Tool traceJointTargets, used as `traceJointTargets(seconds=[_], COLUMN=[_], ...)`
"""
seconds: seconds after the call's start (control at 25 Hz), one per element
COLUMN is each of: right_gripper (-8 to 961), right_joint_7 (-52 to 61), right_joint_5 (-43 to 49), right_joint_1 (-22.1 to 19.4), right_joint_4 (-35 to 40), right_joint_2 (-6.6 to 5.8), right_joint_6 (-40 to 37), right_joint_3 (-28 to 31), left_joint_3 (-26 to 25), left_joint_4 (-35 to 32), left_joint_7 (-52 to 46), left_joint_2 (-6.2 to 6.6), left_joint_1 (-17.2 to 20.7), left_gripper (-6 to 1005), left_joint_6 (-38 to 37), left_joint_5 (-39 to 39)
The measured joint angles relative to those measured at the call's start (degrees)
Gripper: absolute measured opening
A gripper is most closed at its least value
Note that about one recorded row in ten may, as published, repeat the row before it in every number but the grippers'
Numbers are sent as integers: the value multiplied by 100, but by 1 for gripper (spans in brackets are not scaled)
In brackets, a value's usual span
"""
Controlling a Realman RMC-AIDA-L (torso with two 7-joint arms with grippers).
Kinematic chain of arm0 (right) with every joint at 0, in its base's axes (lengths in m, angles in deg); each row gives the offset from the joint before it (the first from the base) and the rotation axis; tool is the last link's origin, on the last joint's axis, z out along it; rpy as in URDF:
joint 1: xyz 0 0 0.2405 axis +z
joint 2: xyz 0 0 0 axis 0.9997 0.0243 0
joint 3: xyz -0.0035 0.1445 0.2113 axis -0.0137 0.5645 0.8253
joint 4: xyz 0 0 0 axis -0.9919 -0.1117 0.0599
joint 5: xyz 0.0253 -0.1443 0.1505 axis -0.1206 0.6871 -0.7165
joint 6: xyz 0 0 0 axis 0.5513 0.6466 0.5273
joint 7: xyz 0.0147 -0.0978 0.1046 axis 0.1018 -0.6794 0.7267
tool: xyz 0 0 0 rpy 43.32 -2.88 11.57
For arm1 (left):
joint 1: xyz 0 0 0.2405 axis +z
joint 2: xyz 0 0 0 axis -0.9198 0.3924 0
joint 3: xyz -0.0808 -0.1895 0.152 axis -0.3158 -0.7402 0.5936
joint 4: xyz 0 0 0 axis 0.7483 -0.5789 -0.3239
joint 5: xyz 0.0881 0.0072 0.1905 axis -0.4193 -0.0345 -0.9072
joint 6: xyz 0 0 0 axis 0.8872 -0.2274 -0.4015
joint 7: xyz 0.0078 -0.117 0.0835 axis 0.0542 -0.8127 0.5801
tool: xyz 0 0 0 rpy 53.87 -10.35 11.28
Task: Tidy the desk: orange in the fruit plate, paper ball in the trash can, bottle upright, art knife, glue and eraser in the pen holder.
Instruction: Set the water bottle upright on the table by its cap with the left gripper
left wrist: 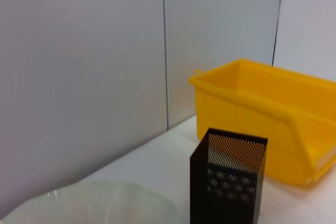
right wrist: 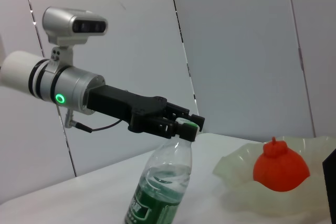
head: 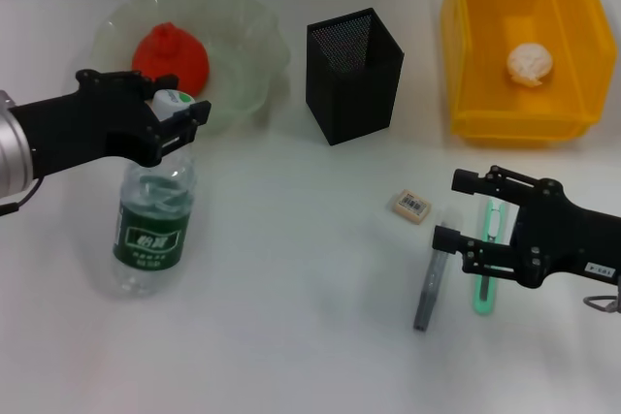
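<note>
Bottle (head: 153,223) tilted in front of the fruit plate (head: 238,46), cap clenched by left gripper (head: 179,115). Art knife (head: 430,278) in front of the pen holder (head: 354,75), long axis running toward it, lying between the spread fingers of right gripper (head: 464,212), the nearer arm

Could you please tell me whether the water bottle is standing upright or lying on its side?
Neither: the bottle is tilted with its cap up, gripped by the left end effector.
</note>
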Motion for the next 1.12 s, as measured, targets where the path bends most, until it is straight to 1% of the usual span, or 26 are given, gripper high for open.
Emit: traceJointTargets(seconds=[0.04,0.08,0.28,0.48,0.76,0.96,1.12], right_gripper=[795,795,795,795,795,795,795], right_joint_7=[9,17,33,89,93,101,101], right_joint_5=[0,0,0,26,43,52,53], right_joint_1=[2,6,6,29,69,74,74], right_joint_4=[2,10,31,43,46,45,46], right_joint_2=[0,-1,-3,-3,-2,-2,-2], right_joint_6=[-1,-1,-8,-27,-53,-58,-58], right_joint_3=[0,0,0,-1,0,0,-8], left_joint_3=[0,-82,-220,-423,-542,-570,-592], left_joint_4=[0,170,601,737,899,897,960], left_joint_7=[0,331,1058,1448,1538,1587,1764], left_joint_2=[0,0,1,7,8,4,11], left_joint_1=[0,9,-11,-26,-130,-123,-108], left_gripper=[440,439,437,436,437,438,438], left_joint_6=[0,-11,-35,-167,-274,-298,-323], left_joint_5=[0,280,816,1239,1328,1336,1547])
